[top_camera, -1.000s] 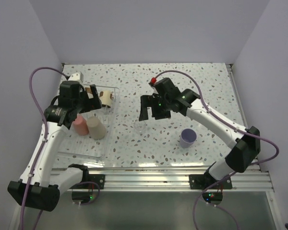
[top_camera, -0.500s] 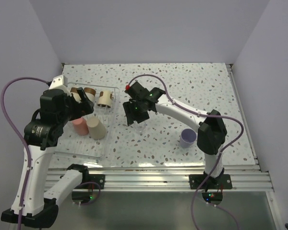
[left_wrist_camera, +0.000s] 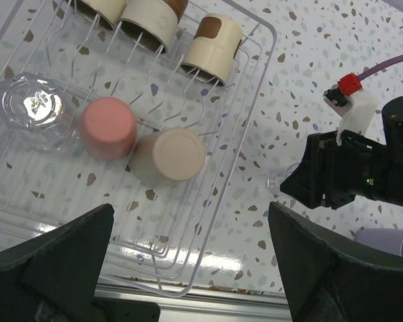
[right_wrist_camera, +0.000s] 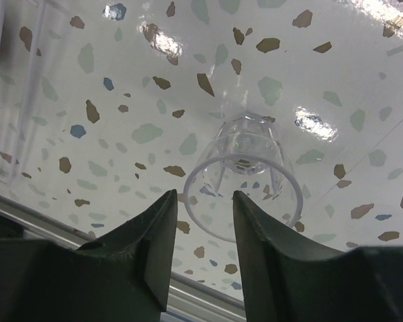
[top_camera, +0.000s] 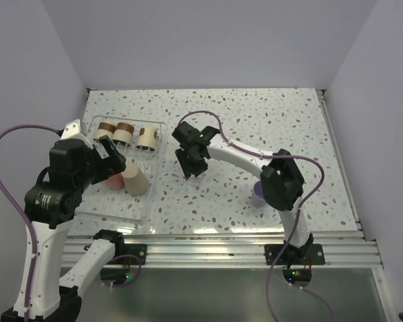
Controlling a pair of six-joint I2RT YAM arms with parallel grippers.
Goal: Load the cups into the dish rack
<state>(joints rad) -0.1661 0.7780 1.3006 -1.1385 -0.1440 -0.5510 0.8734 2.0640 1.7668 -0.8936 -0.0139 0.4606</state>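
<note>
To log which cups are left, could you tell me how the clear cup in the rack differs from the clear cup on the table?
The rack cup sits inside the rack, seemingly base-up; the table cup stands rim-up on the table, outside it. No gripper touches the rack cup; the right gripper has its fingers astride the table cup's rim. Both are clear tumblers.

Nothing readable — no text, label or number on cups [left_wrist_camera: 108, 127] or dish rack [left_wrist_camera: 67, 194]
</note>
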